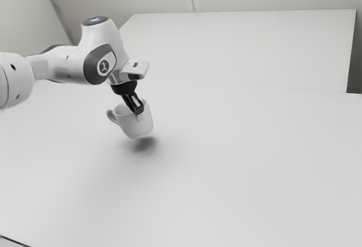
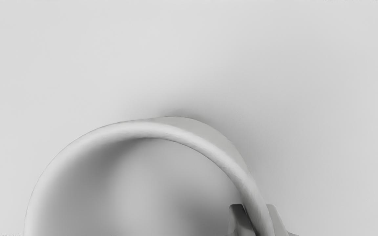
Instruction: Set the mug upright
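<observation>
In the exterior view my gripper [image 1: 136,110] points down at a slant, with its fingers at the rim of the white mug [image 1: 134,124]. The mug hangs above the table, somewhat tilted, its handle toward the exterior view's left and a dark shadow beneath it. Looking from the hand, I see into the round opening of the mug [image 2: 136,129]. The gripper [image 2: 256,219] has one finger inside the mug and the other outside, both against the wall between them.
A broad white table [image 1: 226,168] stretches under the arm. Behind it stands another pale flat surface [image 1: 243,49], with light walls beyond.
</observation>
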